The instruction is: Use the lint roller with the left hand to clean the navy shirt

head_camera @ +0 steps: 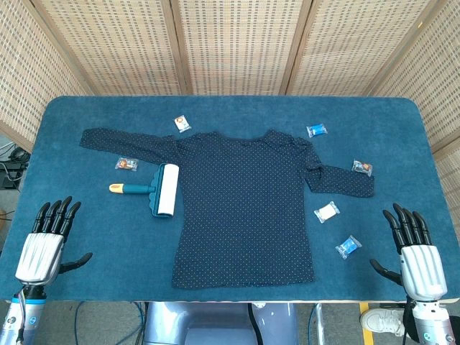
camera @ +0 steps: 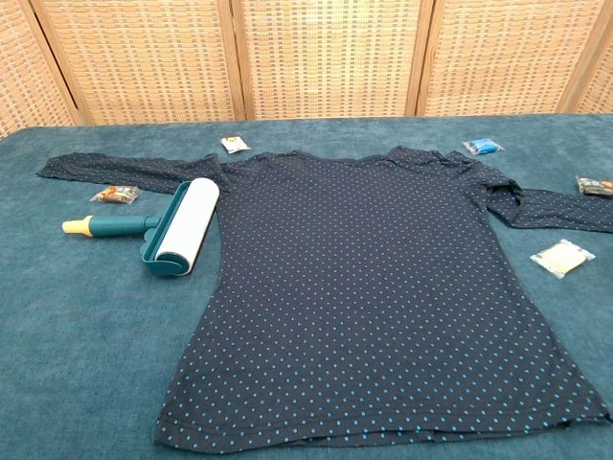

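Observation:
A navy polka-dot shirt (head_camera: 244, 205) (camera: 369, 287) lies flat in the middle of the blue table, sleeves spread to both sides. The lint roller (head_camera: 154, 190) (camera: 165, 228), with a white roll, teal frame and yellow-tipped handle, lies just off the shirt's left edge, handle pointing left. My left hand (head_camera: 49, 241) hovers over the table's near left corner, fingers apart and holding nothing, well short of the roller. At the near right corner my right hand (head_camera: 415, 251) is open too. Neither hand shows in the chest view.
Several small snack packets lie around the shirt: one by the left sleeve (head_camera: 126, 164), one at the back (head_camera: 182, 123), a blue one (head_camera: 316, 131), a white one (head_camera: 326, 212) and another blue one (head_camera: 348, 247) on the right. Wicker screens stand behind the table.

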Robot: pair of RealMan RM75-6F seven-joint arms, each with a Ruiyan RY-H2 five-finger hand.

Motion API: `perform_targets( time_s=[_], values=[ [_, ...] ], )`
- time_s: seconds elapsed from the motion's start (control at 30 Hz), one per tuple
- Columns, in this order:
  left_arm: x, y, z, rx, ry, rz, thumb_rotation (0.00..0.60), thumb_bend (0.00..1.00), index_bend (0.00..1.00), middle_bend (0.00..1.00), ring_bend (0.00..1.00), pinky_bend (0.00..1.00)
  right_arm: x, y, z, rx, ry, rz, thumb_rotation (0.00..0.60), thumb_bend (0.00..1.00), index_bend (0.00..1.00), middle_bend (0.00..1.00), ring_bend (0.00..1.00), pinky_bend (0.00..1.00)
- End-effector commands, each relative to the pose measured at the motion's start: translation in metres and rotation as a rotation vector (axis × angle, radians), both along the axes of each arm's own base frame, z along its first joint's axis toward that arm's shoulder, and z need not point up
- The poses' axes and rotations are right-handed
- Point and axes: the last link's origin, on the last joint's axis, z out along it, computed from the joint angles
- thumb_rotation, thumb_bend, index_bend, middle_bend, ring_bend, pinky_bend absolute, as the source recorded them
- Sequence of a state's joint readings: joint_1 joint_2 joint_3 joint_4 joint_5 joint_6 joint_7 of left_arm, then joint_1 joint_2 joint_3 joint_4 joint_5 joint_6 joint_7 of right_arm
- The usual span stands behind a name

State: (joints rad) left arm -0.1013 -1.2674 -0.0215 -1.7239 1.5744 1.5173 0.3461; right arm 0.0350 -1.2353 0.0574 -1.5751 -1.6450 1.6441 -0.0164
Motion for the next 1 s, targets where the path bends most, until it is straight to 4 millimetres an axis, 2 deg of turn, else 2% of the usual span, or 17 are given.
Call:
perform_targets(
  time_s=[0.03,1.0],
  values=[
    [-0.0002,0.0,0.0,0.0,0.0,0.001,0.6,0.13,0.0,0.0,0.0,0.0,-0.0001,0.0004,0.0,0.0,-0.002,-0.001,0.6,0.13,0.0,0.0,0.0,0.0],
    [-0.0002,0.0008,0.0002,0.0,0.002,0.004,0.6,0.12,0.0,0.0,0.0,0.0,0.0,0.0009,0.0012,0.002,-0.013,-0.004,0.6,0.13,0.0,0.0,0.0,0.0]
  ],
)
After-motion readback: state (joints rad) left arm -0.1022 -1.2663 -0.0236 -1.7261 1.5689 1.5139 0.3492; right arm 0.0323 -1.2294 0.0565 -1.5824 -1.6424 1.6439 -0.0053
